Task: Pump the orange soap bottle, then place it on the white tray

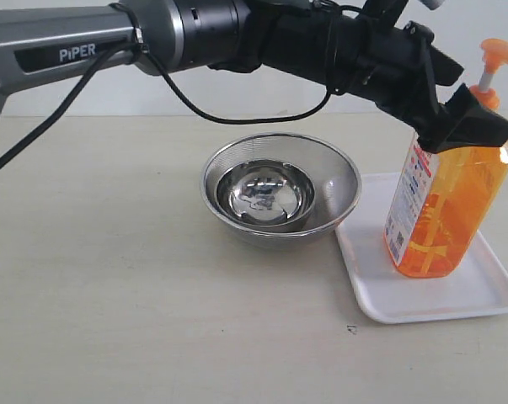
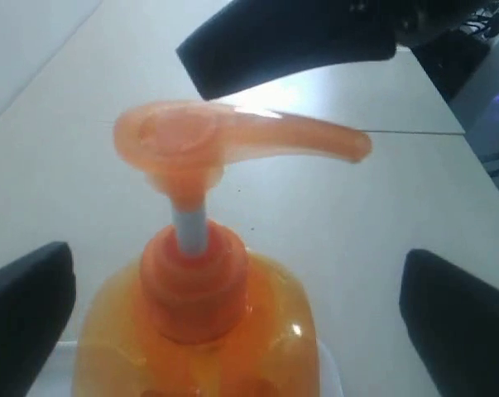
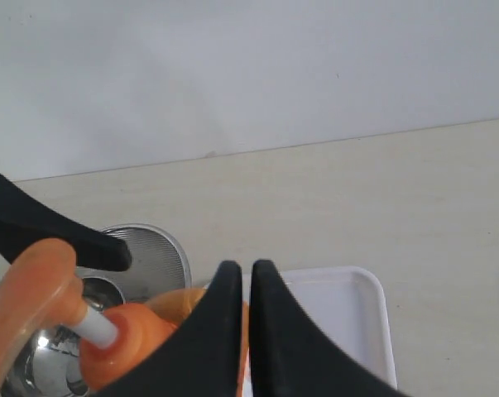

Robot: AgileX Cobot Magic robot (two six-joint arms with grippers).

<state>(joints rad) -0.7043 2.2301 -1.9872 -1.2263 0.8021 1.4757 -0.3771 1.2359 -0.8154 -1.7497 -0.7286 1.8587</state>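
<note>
Nearest the lens, the grey arm [image 1: 77, 50] runs along the top of the exterior view from the left and reaches across to the far right. Its left claw [image 1: 473, 126] sits at the shoulders of the orange soap bottle [image 1: 443, 210]. The left wrist view shows the two black fingers [image 2: 30, 314] standing wide apart, one on each side of the bottle, with a gap on the right side at least. My reading is that the claw is not gripping.

That bottle stands upright on the white tray [image 1: 422, 307], in the lower right of the frame. Its pump head [image 1: 499, 55] is raised, with the white stem showing. It stands unheld, so the placing step looks done, and the wide claw leaves room to lift clear without tipping it.

A steel bowl [image 1: 334, 189] sits at centre frame, just beside the tray's left edge, with a smaller bowl nested inside it.

In its own wrist view, the right claw [image 3: 247, 277] has its fingers nearly together and holds nothing. It hangs off to the side of the bottle, probably poised there for pressing.
</note>
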